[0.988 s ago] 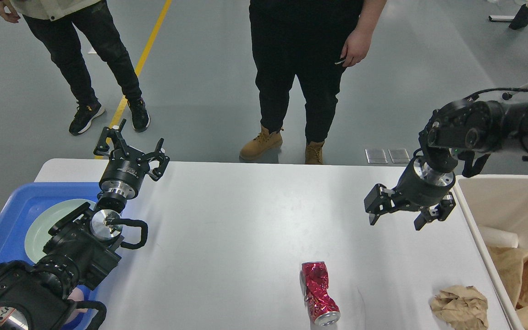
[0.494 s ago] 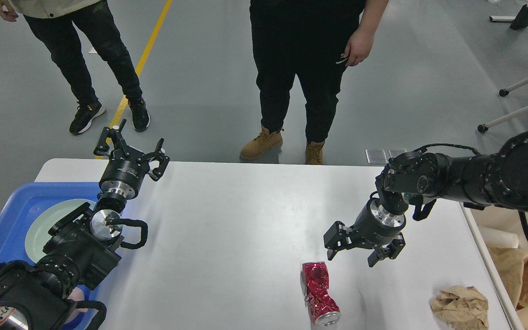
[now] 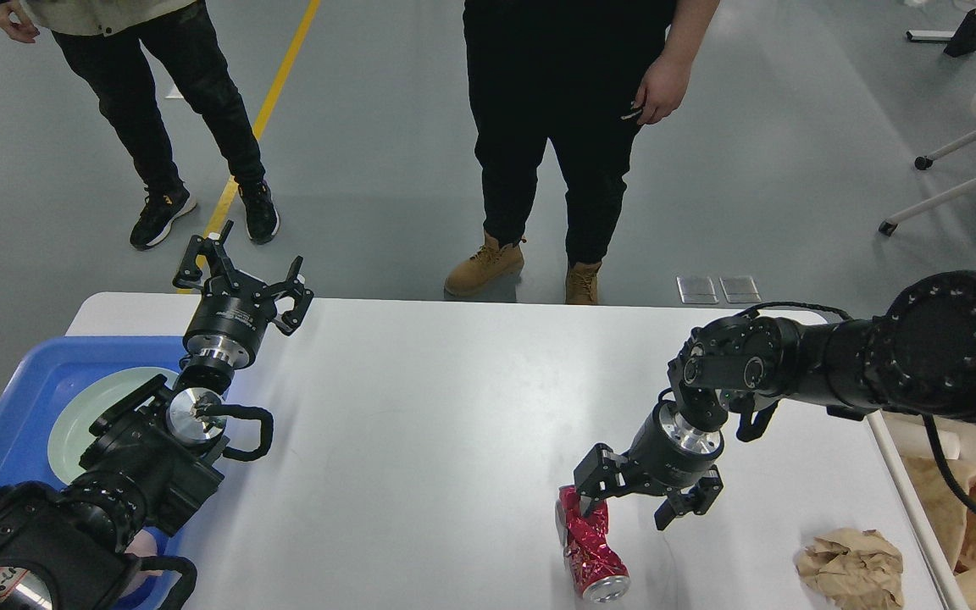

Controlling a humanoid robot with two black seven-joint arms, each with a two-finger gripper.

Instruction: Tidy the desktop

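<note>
While the right gripper (image 3: 628,500) hangs at lower centre-right with its jaws spread wide and nothing held, one finger sits at the top end of the crushed red can (image 3: 587,542) and the other is off to the can's right, over bare desktop (image 3: 454,407). Judgement: step in hand is picking that can. Shift the gripper left and down-frame so both fingers straddle the can's twisted waist, then close; the crumpled metal looks uneven, so an end grip would likely slip or roll it.

Left gripper (image 3: 242,271) is parked upper left, fingers apart, empty, well clear. Desktop fills the middle of the frame and is mostly bare.

Around: crumpled brown paper (image 3: 851,566) at lower right near the can, beige bin (image 3: 945,474) along the right edge, blue tray (image 3: 22,398) with a pale plate (image 3: 81,411) at left. Two people (image 3: 577,127) stand past the table's far edge. Nothing blocks the grasp; the paper lies near any route toward the bin.
</note>
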